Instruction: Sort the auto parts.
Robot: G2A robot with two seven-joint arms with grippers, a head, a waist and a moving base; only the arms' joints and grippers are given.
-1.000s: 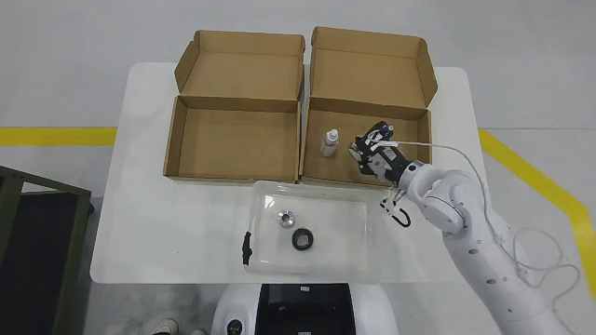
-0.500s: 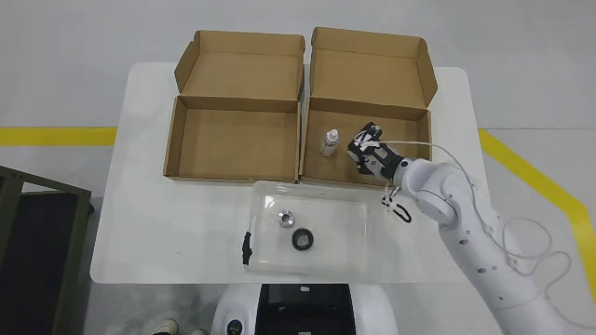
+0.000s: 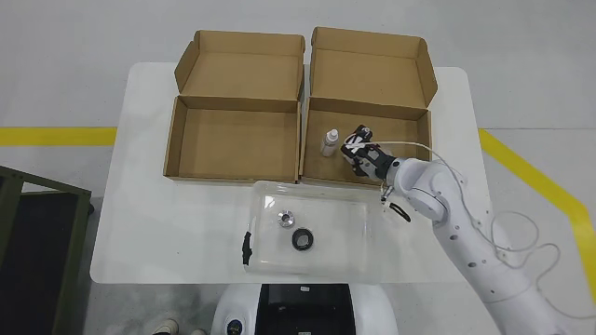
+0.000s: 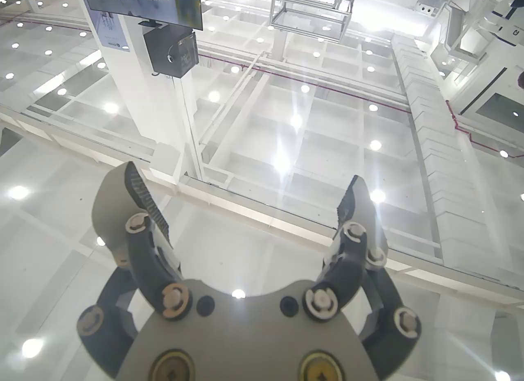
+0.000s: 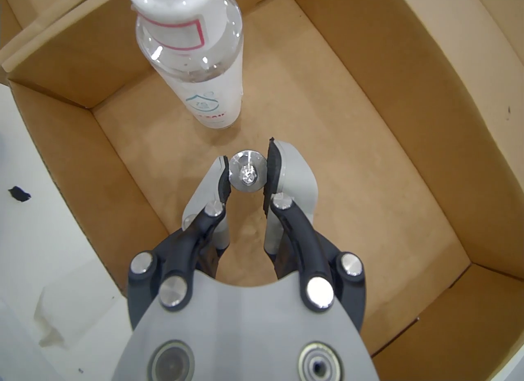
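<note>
The right gripper (image 5: 247, 174) is clenched on a small round metal part (image 5: 247, 169). The part sits squarely between the two fingertips, pinched from both sides. Whether it touches the cardboard floor cannot be told. Gripper and part are inside the right-hand box (image 3: 410, 140), toward the wall that faces the other box (image 3: 233, 144), just beside an upright bottle (image 5: 196, 59). At the table's (image 3: 158, 205) near edge, a clear tray (image 3: 270, 187) holds a metal piece (image 3: 288, 218) and a black ring (image 3: 303, 239). The left gripper (image 4: 243, 178) points at the ceiling, jaws spread wide, holding nothing.
</note>
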